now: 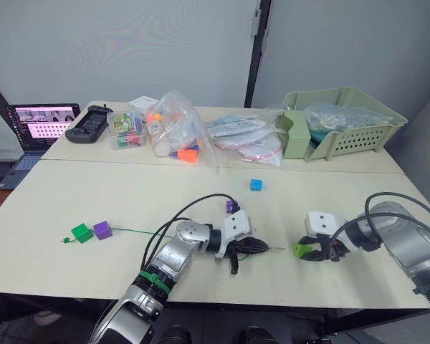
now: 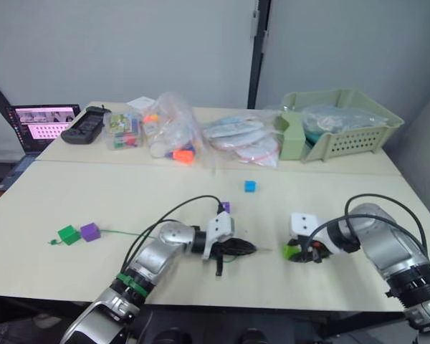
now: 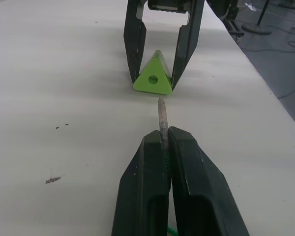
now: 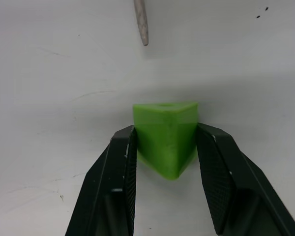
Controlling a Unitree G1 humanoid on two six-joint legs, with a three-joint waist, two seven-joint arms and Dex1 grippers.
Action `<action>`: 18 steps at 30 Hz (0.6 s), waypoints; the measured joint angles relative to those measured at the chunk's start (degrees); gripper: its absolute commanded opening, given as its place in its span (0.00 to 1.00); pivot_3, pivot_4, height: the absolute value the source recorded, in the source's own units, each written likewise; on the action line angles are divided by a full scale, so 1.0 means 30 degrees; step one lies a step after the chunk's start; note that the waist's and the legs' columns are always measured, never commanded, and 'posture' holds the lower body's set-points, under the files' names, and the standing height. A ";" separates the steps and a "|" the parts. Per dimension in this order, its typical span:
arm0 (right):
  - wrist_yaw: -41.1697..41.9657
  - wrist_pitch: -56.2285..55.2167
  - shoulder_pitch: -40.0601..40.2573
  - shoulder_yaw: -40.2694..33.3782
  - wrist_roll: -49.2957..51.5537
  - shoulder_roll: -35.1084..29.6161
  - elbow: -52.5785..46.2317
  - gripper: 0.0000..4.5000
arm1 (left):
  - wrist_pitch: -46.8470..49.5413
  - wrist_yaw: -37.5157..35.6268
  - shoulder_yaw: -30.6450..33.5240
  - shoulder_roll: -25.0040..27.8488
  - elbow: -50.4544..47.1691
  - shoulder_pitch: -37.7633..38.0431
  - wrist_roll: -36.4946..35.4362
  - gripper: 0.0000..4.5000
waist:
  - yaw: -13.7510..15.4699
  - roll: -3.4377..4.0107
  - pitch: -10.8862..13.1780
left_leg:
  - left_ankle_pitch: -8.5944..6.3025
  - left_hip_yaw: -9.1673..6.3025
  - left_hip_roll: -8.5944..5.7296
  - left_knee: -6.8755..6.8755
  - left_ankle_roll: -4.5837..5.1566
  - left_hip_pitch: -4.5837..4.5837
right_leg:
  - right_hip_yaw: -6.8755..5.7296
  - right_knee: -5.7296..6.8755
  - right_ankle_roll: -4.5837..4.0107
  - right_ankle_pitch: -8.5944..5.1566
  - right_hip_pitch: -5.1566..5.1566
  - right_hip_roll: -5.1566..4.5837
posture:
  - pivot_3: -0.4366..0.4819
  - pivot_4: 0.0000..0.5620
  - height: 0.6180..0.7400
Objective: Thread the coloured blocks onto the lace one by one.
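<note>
Left of my left gripper (image 1: 261,248), a dark green block (image 1: 81,233) and a purple block (image 1: 102,230) already sit on the lace (image 3: 162,114) on the bench (image 1: 72,193). That gripper's jaws are closed tight on the stiff grey tip, a good hold behind the point. My right gripper (image 4: 164,147) pinches the lime green block (image 3: 153,79) by its sides, hole facing the tip. I judge it light, hard and slippery.

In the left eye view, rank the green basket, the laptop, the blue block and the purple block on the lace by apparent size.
1. green basket, largest.
2. laptop.
3. purple block on the lace.
4. blue block, smaller-looking, but it lies farther from the camera, so the two blocks may match.
</note>
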 measured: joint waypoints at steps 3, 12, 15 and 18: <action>-0.0220 0.0699 0.0502 -0.0399 0.0043 0.0002 -0.0680 0.28 | -0.0003 0.0093 -0.0089 -0.0230 0.0140 -0.0143 0.0150 0.00 | 0.0008 0.0000 0.0000 | -0.0001 -0.0001 -0.0001 0.0002 -0.0001 0.0004 | -0.0001 -0.0003 0.0000 0.0000 0.0011 -0.0001 | 0.48 0.27 0.94; -0.0604 0.1817 0.1276 -0.0721 0.0050 0.0032 -0.2225 0.28 | -0.0361 0.0057 -0.0119 -0.0579 0.0924 -0.0460 0.0364 0.00 | 0.0014 0.0000 0.0000 | -0.0001 -0.0004 0.0000 0.0001 0.0000 0.0007 | -0.0001 -0.0002 0.0001 0.0000 0.0012 0.0000 | 0.48 0.27 0.94; -0.0623 0.2061 0.1298 -0.0720 0.0049 0.0081 -0.2414 0.28 | -0.0454 -0.0080 -0.0199 -0.0772 0.1341 -0.0745 0.0387 0.00 | 0.0013 -0.0001 0.0001 | -0.0001 -0.0004 -0.0002 0.0001 0.0000 0.0006 | -0.0001 -0.0003 0.0001 0.0000 0.0012 0.0000 | 0.48 0.27 0.94; -0.0668 0.2235 0.1298 -0.0719 0.0047 0.0148 -0.2510 0.28 | -0.0714 -0.0128 -0.0260 -0.0968 0.1634 -0.1076 0.0399 0.00 | 0.0002 -0.0001 0.0001 | -0.0001 -0.0004 -0.0001 0.0000 0.0000 0.0008 | 0.0000 -0.0003 0.0001 0.0000 0.0012 0.0001 | 0.48 0.27 0.94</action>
